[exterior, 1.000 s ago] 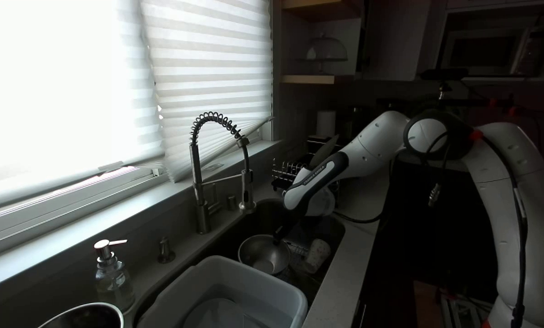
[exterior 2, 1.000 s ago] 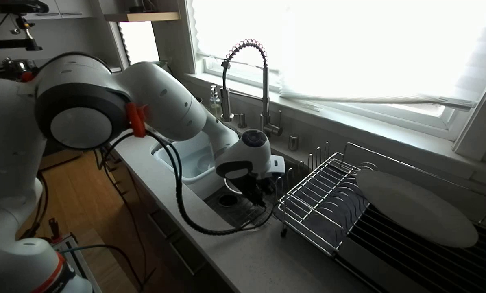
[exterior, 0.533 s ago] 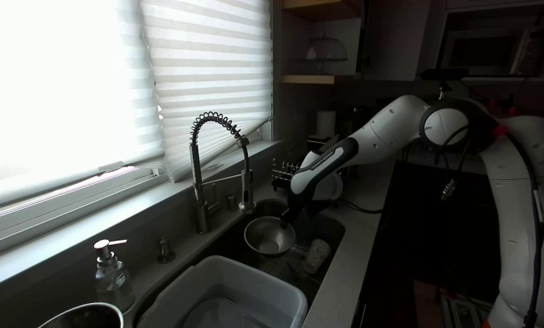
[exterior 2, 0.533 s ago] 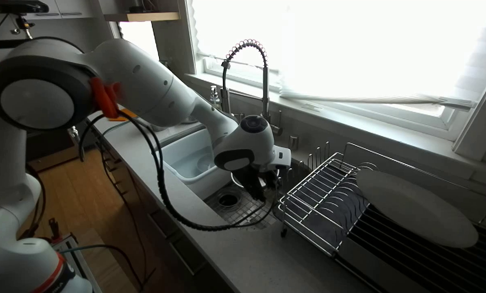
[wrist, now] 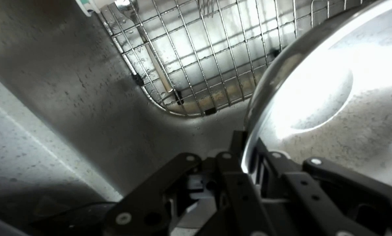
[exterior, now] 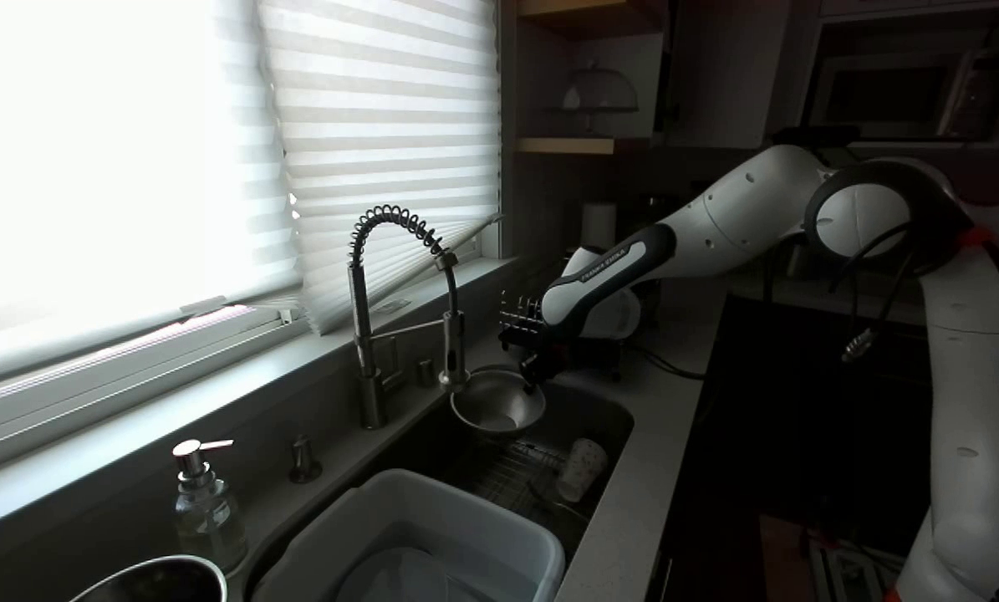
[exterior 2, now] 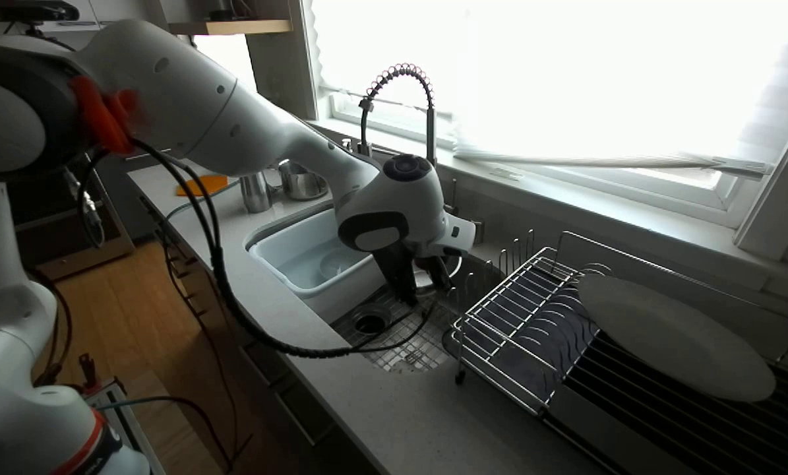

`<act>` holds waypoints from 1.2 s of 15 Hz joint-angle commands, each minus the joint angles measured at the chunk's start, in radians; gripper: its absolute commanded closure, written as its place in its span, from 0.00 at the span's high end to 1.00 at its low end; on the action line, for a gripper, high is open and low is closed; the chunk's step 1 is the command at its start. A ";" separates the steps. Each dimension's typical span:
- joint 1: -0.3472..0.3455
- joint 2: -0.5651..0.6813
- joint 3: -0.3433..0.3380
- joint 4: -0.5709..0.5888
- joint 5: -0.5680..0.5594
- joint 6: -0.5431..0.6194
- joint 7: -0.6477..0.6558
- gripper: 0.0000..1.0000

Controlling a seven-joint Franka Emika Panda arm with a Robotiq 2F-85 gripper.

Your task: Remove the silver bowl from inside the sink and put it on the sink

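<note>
the gripper [wrist: 250, 149] has its fingers [wrist: 237, 142] pinched on the rim of the silver bowl [wrist: 333, 108], one inside the wall and one outside it. in both exterior views the bowl is held up, mouth upward, over the basin of the sink [exterior: 587, 410], clear of the wire grid [wrist: 196, 62] on its floor; whether its base is above the sink's edge cannot be told. in an exterior view the head of the coiled-spring faucet [exterior: 364, 334] overlaps the bowl's edge, and contact is unclear. a speckled cup [exterior: 583, 470] lies tilted on the grid, and a pale tub [exterior: 466, 522] sits in the sink too. a dish rack [exterior 2: 532, 349] stands on the counter [exterior 2: 433, 422], holding a large plate [exterior 2: 674, 336].
</note>
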 commanded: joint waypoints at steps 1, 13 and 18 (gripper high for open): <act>0.099 -0.069 -0.115 -0.031 -0.025 -0.014 0.176 0.02; 0.154 -0.010 -0.192 0.050 -0.017 0.024 0.302 0.02; 0.180 0.025 -0.234 0.110 -0.036 0.037 0.416 0.02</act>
